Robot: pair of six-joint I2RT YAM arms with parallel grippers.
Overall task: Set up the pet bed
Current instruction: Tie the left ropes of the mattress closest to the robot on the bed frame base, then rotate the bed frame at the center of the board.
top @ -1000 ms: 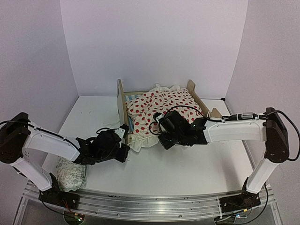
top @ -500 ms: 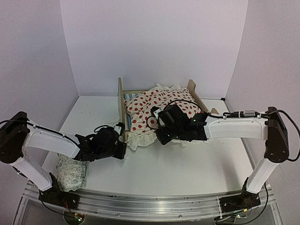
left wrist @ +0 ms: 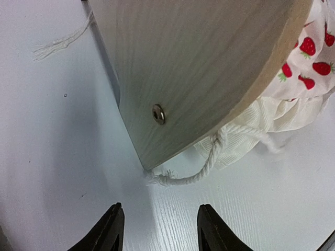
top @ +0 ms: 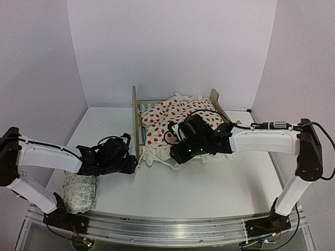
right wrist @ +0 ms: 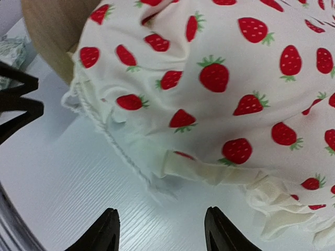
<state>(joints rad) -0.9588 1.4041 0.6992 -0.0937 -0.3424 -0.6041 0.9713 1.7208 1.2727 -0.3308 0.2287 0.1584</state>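
Observation:
The pet bed [top: 135, 116] stands at the back middle of the table, its plywood headboard [left wrist: 199, 68] on the left and its footboard [top: 215, 102] on the right. A cream blanket with red strawberries [top: 178, 117] lies over it, and its ruffled hem [right wrist: 209, 172] spills onto the table in front. My left gripper [top: 134, 162] is low beside the headboard's near corner. In the left wrist view the left gripper [left wrist: 159, 230] is open and empty, just short of a frayed cord [left wrist: 201, 172]. My right gripper [right wrist: 162, 232] is open and empty just in front of the hem.
A small pale green-patterned pillow [top: 78, 191] lies at the near left, beside the left arm's base. White walls close the table in at the back and on both sides. Both arms stretch low across the table towards the bed's front.
Both grippers were shut by the blanket's front hem and are now open. The blanket's front edge has moved back towards the bed. The left gripper has drawn slightly left.

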